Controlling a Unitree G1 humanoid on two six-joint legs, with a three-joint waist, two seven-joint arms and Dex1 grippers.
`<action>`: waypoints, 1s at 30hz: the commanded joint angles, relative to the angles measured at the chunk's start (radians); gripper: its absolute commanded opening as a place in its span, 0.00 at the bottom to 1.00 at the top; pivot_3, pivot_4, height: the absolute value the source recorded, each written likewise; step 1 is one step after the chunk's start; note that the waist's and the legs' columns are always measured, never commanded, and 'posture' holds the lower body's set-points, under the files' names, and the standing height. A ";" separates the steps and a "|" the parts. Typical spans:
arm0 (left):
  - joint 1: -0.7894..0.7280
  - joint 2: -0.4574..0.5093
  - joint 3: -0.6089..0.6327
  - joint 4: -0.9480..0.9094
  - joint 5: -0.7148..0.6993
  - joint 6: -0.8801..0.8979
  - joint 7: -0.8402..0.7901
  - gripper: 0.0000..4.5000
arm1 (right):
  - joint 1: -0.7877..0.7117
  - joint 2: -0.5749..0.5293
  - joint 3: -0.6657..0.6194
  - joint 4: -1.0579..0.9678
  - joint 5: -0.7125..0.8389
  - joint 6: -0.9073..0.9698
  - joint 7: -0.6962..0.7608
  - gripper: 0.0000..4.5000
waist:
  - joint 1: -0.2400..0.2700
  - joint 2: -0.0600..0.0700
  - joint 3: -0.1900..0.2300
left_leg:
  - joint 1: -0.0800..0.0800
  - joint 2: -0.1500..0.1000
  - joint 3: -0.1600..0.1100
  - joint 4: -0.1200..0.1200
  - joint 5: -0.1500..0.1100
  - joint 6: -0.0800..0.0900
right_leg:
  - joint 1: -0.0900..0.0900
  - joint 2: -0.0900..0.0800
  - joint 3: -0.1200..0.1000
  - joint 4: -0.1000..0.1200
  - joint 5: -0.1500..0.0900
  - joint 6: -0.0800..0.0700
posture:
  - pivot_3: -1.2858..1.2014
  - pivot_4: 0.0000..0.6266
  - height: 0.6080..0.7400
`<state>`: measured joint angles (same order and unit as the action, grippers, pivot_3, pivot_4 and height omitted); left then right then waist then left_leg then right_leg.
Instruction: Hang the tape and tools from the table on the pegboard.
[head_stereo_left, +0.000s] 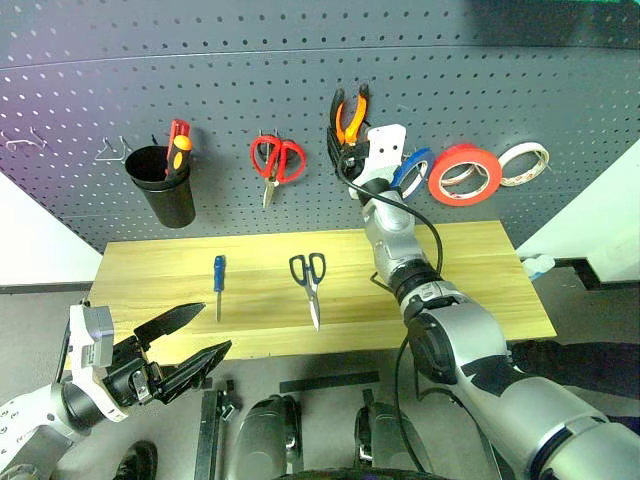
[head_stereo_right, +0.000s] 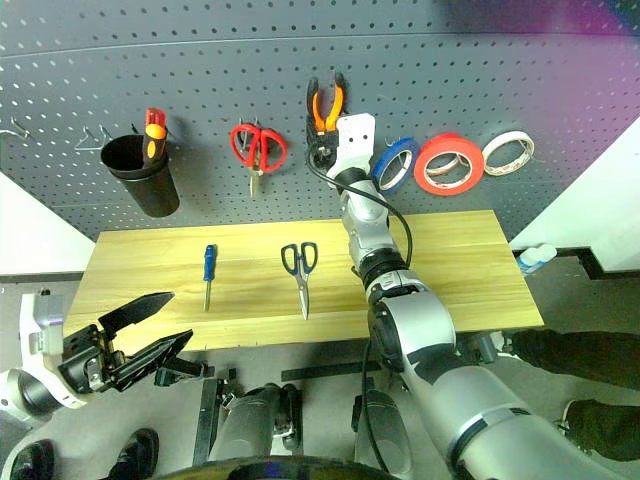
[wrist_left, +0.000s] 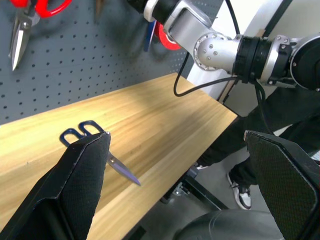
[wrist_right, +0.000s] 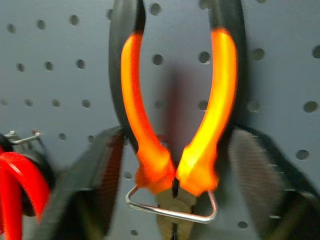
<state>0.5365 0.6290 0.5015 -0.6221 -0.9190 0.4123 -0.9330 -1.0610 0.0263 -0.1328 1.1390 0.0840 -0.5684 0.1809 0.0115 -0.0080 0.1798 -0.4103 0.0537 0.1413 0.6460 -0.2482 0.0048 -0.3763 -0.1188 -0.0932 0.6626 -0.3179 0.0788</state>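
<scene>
At upper centre, the right gripper (wrist_right: 172, 175) stands parted around the hooked pliers (head_stereo_left: 351, 112), handles up; the left gripper (head_stereo_left: 188, 345) gapes empty, lower left.

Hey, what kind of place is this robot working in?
Probably a small workshop or tool bench: a grey pegboard hung with pliers and tape rolls, above a wooden table holding scissors.

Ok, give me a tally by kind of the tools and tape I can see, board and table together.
Scissors: 2, red pair on the pegboard, dark pair on the table
Screwdrivers: 2, one in the black cup, blue one on the table
Pliers: 1
Tape rolls: 3, blue, orange-red, pale
Cutters: 1, red one in the black cup
Total: 9
</scene>
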 joint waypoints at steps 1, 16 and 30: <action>-0.016 0.014 0.005 -0.011 -0.014 0.013 0.011 1.00 | -0.024 0.000 -0.013 -0.053 0.019 -0.012 0.007 0.99 | 0.000 0.000 0.000 | 0.000 0.000 0.000 0.000 0.000 0.000 | 0.000 0.000 0.000 0.000 0.000 0.000 | 0.61 0.27 1.00; -0.102 0.007 -0.047 -0.061 -0.016 0.051 0.102 1.00 | -0.047 0.001 -0.021 -0.115 0.050 -0.039 0.033 0.99 | -0.001 -0.001 -0.001 | -0.002 0.000 0.000 0.000 0.001 -0.006 | -0.002 0.000 0.000 0.000 0.001 0.002 | 0.60 0.19 1.00; -0.250 0.005 -0.111 0.050 0.041 0.030 0.077 1.00 | -0.082 -0.001 -0.025 -0.228 0.120 -0.014 0.114 0.99 | -0.008 -0.002 -0.006 | -0.017 0.000 0.002 0.001 0.006 -0.007 | -0.018 0.005 -0.001 0.003 0.002 0.003 | 0.59 0.07 1.00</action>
<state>0.2932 0.6302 0.3952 -0.5778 -0.8871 0.4657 -0.8433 -1.0740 0.0288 -0.1496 0.9889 0.1894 -0.5644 0.2870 0.0035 -0.0102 0.1742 -0.4273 0.0537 0.1432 0.6466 -0.2422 -0.0026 -0.3942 -0.1143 -0.0945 0.6660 -0.3161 0.0816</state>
